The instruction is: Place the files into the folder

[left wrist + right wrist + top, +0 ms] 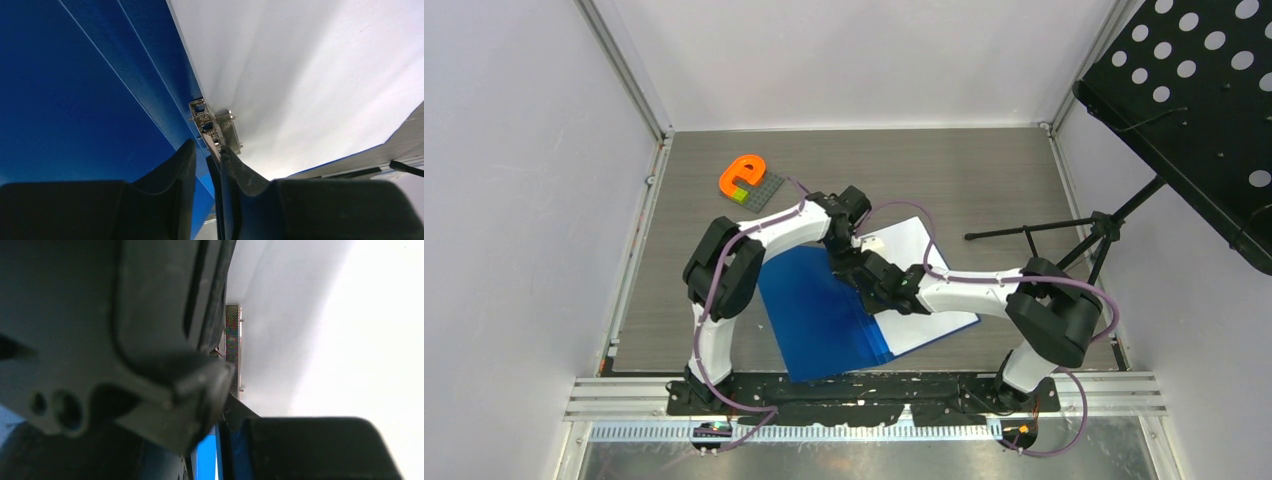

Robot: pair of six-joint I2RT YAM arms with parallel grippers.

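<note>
The folder lies open on the bench between the two arms. Its blue cover is spread to my left, and the files rest as a white stack on its right half. From the left wrist I see the metal clip running along the spine, right where blue meets white.

The left gripper sits over that spine with its jaws narrow and the near end of the clip at its fingertips. I cannot tell whether it pinches anything.

The right gripper is just beside it over the same spot. Its wrist view is mostly blocked by the other arm's dark housing, so I cannot tell how its jaws stand.

An orange letter on a grey plate sits at the far left, well apart.
</note>
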